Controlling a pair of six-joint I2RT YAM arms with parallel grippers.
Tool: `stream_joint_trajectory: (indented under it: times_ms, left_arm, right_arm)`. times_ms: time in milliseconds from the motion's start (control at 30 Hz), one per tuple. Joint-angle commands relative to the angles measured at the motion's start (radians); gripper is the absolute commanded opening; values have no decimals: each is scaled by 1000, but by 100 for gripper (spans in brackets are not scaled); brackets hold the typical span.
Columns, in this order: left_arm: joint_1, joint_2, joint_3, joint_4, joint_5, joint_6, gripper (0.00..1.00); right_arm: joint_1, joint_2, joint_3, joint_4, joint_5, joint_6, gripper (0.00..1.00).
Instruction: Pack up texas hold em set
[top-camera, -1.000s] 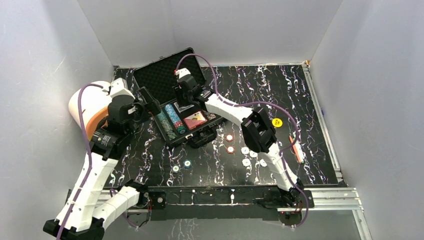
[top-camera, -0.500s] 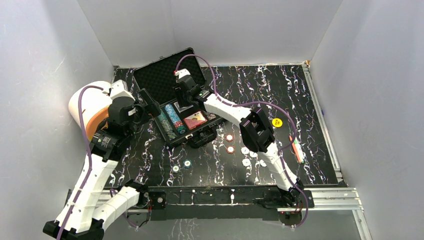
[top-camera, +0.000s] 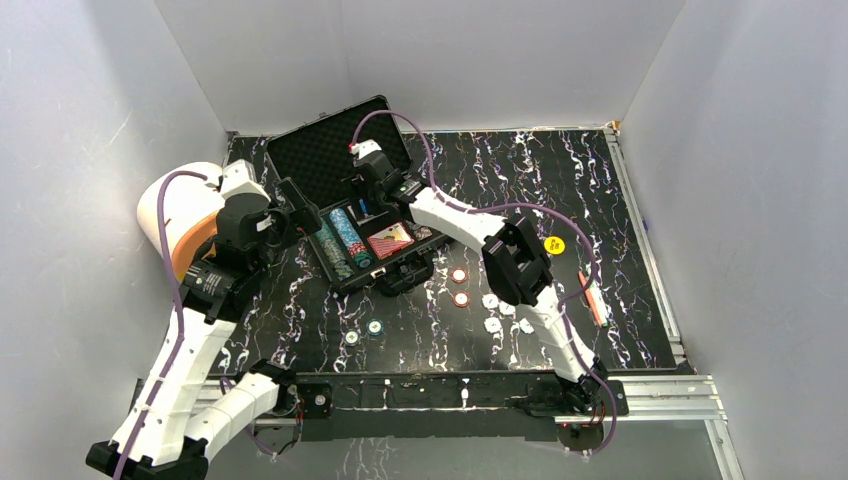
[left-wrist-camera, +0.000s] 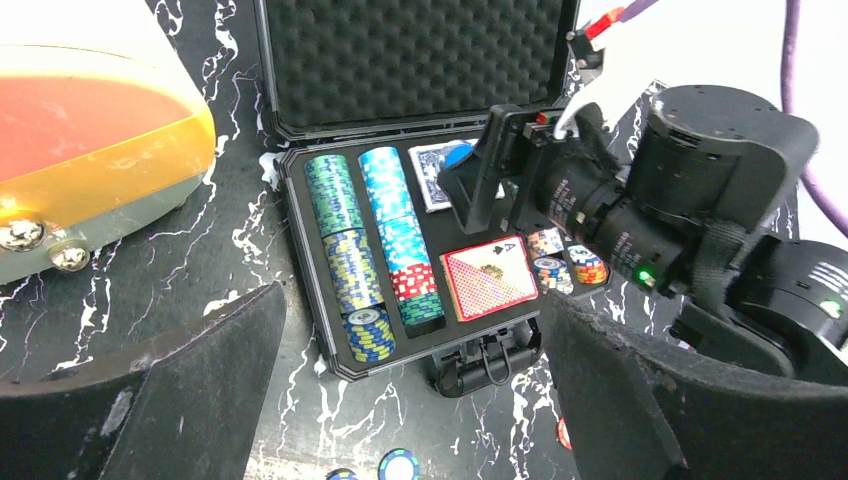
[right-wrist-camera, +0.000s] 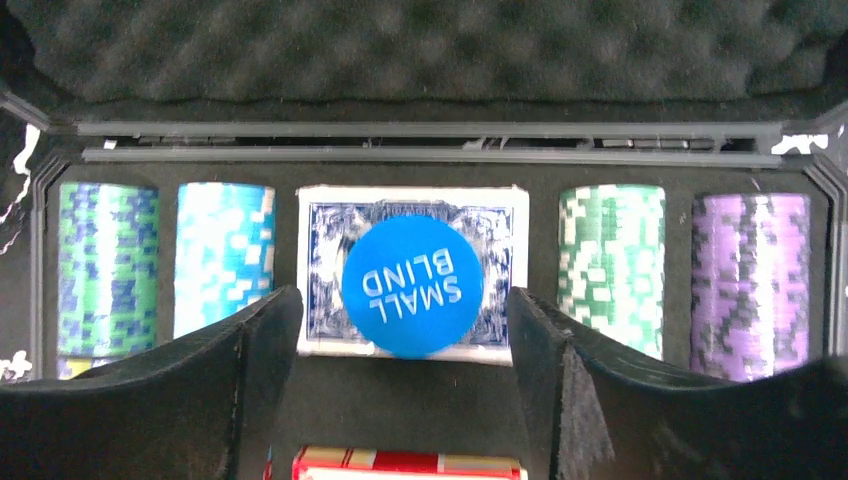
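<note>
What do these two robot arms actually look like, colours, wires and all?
Both the left arm and right arm are white tubular shells joined by chunky black joints. A purple cable loops along each. The left gripper and right gripper each have two broad, matte black fingers. A small green light glows on the right arm's wrist.

Robot lab cell, white panel walls (top-camera: 500, 60), aluminium frame rails (top-camera: 655, 386)

A white-and-orange cylinder (top-camera: 188, 205) sits at the marbled table's (top-camera: 520, 170) left edge, a pen (top-camera: 594, 299) far right
</note>
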Motion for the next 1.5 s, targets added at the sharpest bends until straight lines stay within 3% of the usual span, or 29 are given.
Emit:
stream_joint_trajectory:
  times_ms: [0,167,367,533,667,833,1033,1267,1467]
  left_arm:
    - [-2,-5,22,-2,-5,31,98]
    - [-2,5,29,17,89,76,98]
    - [-2,4,16,56,223,112,98]
    - [-2,5,-26,135,354,116,98]
    - [-2,19,-36,156,366,110,98]
    - [-2,33,-43,171,357,96,98]
    - [-2,59,-30,175,345,108,98]
    - [-2,69,-7,159,292,139,98]
    - [-2,67,-11,158,283,141,98]
  right_arm:
    - [3,-210,-79,71,-28,15,83]
    - [-36,-396,-300,137,-28,20,85]
    - [-116,-660,-645,103,151,56,85]
    - [-252,-828,-924,60,217,155,85]
    - [-352,-908,-1065,24,193,196,81]
    - [-462,-943,-1185,32,160,188,83]
    - [-605,-858,-1256,135,114,117,95]
    - [-638,-755,-1242,214,-76,32,96]
    - [-637,-710,-1202,143,-160,8,94]
